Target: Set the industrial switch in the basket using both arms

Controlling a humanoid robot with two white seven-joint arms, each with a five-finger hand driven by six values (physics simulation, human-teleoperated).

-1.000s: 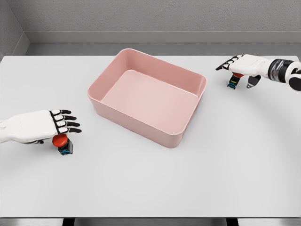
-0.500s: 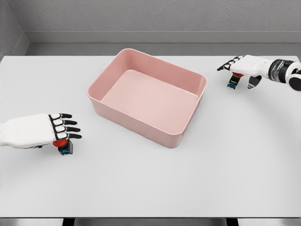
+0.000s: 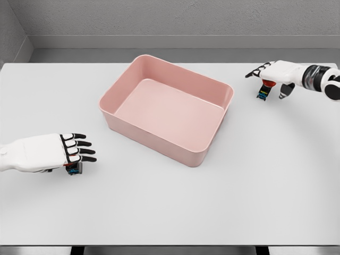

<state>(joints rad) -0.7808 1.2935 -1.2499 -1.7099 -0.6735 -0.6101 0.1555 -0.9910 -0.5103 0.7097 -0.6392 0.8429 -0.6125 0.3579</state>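
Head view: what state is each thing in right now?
Pink basket: upright, nothing inside.
Left switch: on the table, mostly covered by the left hand.
Right switch: on the table under the right hand.
Left hand: fingers spread, no grasp.
Right hand: fingers spread, no grasp.

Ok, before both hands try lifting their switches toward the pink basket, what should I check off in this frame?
1. Basket interior free of objects: ok.
2. Left hand over the left switch: ok, it covers the top and only the lower body shows.
3. Left fingers closed around that switch: not ok, they lie stretched out flat.
4. Right hand over the right switch: ok.
5. Right fingers gripping it: not ok, they are stretched out above it.
6. Table path from each switch to the basket unobstructed: ok.
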